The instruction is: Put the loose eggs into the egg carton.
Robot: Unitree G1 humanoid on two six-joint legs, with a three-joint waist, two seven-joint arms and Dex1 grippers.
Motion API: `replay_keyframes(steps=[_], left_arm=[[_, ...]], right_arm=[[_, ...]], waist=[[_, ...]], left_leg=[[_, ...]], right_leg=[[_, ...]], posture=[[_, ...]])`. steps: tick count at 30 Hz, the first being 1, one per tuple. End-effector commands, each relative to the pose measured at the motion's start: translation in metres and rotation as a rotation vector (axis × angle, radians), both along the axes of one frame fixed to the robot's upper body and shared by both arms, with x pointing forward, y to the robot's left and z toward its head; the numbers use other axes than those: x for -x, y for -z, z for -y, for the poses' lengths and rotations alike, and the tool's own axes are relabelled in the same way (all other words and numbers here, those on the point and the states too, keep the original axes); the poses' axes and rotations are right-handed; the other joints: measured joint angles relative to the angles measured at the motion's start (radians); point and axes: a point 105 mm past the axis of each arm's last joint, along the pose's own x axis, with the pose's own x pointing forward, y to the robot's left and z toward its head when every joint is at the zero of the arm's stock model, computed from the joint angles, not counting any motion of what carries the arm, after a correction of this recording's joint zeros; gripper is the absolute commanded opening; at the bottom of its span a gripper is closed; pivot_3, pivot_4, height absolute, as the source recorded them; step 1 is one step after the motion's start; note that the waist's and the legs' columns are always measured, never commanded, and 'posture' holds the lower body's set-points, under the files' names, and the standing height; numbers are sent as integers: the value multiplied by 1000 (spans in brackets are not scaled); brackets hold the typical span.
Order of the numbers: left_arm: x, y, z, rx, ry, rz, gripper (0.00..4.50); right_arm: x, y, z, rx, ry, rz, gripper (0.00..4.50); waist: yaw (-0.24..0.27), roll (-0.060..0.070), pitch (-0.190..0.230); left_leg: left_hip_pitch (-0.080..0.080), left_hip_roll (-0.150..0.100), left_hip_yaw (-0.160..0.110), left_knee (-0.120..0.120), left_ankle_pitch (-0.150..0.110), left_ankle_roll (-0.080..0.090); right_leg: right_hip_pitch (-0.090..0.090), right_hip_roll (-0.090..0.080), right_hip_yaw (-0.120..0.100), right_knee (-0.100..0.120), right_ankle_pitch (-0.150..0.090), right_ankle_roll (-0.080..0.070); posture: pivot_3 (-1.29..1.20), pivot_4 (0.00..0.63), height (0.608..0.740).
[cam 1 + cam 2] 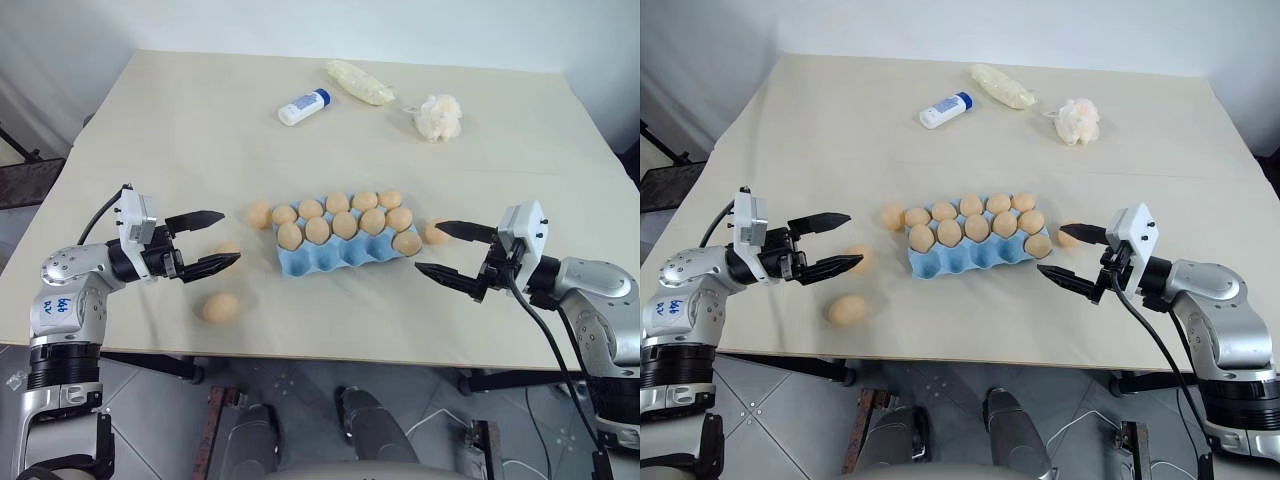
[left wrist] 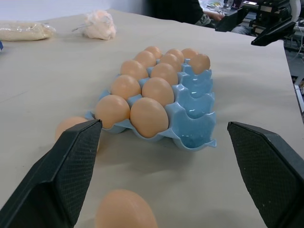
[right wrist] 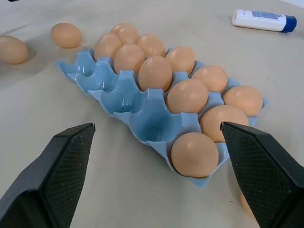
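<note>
Two hands are hovering above the surface (image 1: 150,120) with nothing in them: the left hand (image 1: 212,240) is gaping wide at the carton's left, the right hand (image 1: 452,252) is gaping just as wide at its right, and both are pointing inward toward the carton (image 1: 345,245). Sitting between them, the carton is carrying eggs in its two far rows and one at the right end of the near row, while the other near cups are standing empty. Four loose eggs are lying outside it: one just under the left hand's fingers (image 1: 227,248), one nearer the front edge (image 1: 220,307), one touching or almost touching the carton's left end (image 1: 259,214), and one beside its right end near the right hand (image 1: 433,232). Risk, as I am judging it: these eggs are rolling easily, so a finger arriving off-centre could be nudging one toward the front edge, and a hard squeeze could be cracking a shell. Both eye views are showing all four loose eggs; the left wrist view is catching three of them and is revealing the empty near cups close up. Farther off, a bottle (image 1: 303,107) and a puff (image 1: 436,116) are lying well apart.
</note>
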Motion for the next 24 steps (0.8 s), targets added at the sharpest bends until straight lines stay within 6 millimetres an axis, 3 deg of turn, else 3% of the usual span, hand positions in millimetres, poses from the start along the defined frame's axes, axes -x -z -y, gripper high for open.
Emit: replay_keyframes(steps=[1, 16, 24], left_arm=[[-2, -14, -6, 5, -20, 49, 4500], [-9, -20, -2, 3, -64, 68, 4500], [10, -12, 3, 10, 92, 89, 4500]], right_arm=[[0, -11, 3, 1, 9, 49, 4437], [-7, -13, 7, -13, 61, 61, 4437], [-7, -18, 45, -110, 391, 106, 4437]], waist=[[0, 0, 0], [0, 0, 0], [1, 0, 0]], left_leg=[[0, 0, 0, 0, 0, 0], [0, 0, 0, 0, 0, 0], [0, 0, 0, -1, 0, 0]], right_leg=[[0, 0, 0, 0, 0, 0], [0, 0, 0, 0, 0, 0], [0, 0, 0, 0, 0, -1]], posture=[[0, 150, 740], [0, 150, 740], [0, 150, 740]])
